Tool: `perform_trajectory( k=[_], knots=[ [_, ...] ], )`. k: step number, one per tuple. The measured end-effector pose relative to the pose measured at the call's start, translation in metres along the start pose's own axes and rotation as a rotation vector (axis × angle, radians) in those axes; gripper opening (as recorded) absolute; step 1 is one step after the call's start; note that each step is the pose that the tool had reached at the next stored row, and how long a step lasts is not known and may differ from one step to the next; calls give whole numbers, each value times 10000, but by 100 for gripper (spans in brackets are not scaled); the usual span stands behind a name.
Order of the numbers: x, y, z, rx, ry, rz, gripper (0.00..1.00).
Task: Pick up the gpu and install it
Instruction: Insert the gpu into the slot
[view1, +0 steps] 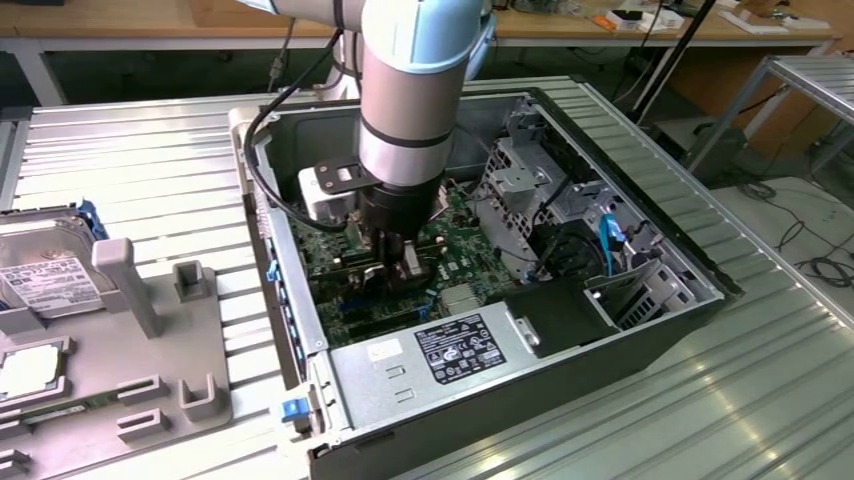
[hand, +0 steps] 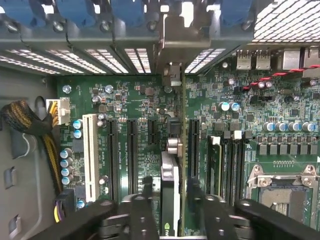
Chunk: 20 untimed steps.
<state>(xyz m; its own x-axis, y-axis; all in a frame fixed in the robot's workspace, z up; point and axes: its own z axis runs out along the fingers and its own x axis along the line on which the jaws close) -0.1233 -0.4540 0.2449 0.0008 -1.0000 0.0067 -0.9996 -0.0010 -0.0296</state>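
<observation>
The gpu (hand: 170, 205) stands on edge in a motherboard slot inside the open computer case (view1: 627, 200). Its silver bracket (hand: 172, 45) sits against the case's rear slot openings. My gripper (hand: 170, 181) straddles the card from above. The black fingers (hand: 147, 186) stand on either side of it, with a small gap showing between each finger and the card. In the exterior view the gripper (view1: 398, 268) reaches down into the case over the green motherboard (view1: 461, 265), and the arm hides most of the card.
A white slot (hand: 90, 155), black slots and memory slots (hand: 231, 160) flank the card, next to an empty CPU socket (hand: 282, 192). Yellow-black cables (hand: 25, 120) lie beside the board. Power supply (view1: 454, 345) fills the case's near end. Outside, a hard drive (view1: 47, 275) rests on a grey fixture (view1: 147, 330).
</observation>
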Motion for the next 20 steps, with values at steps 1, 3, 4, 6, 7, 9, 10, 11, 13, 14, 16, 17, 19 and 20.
perform_trajectory(
  k=[1,3,4,6,7,9,10,11,13,14,16,17,19,20],
  knots=[
    [0,0,1,0,-1,0,46],
    [-3,0,0,0,-1,0,53],
    [-21,2,-1,-1,2,6,53],
    [-53,4,-12,0,2,16,51],
    [-63,4,-26,0,3,16,45],
    [-75,2,-71,-1,4,16,38],
    [-74,2,-80,-2,6,15,33],
    [-74,2,-80,-3,10,14,33],
    [-75,2,-80,-2,1,15,27],
    [-75,2,-79,-1,0,16,27],
    [-75,2,-79,-1,-1,16,27],
    [-75,2,-79,-1,-1,16,27],
    [-77,2,-76,3,-8,17,34],
    [-76,2,-77,1,-6,17,41]
  ],
)
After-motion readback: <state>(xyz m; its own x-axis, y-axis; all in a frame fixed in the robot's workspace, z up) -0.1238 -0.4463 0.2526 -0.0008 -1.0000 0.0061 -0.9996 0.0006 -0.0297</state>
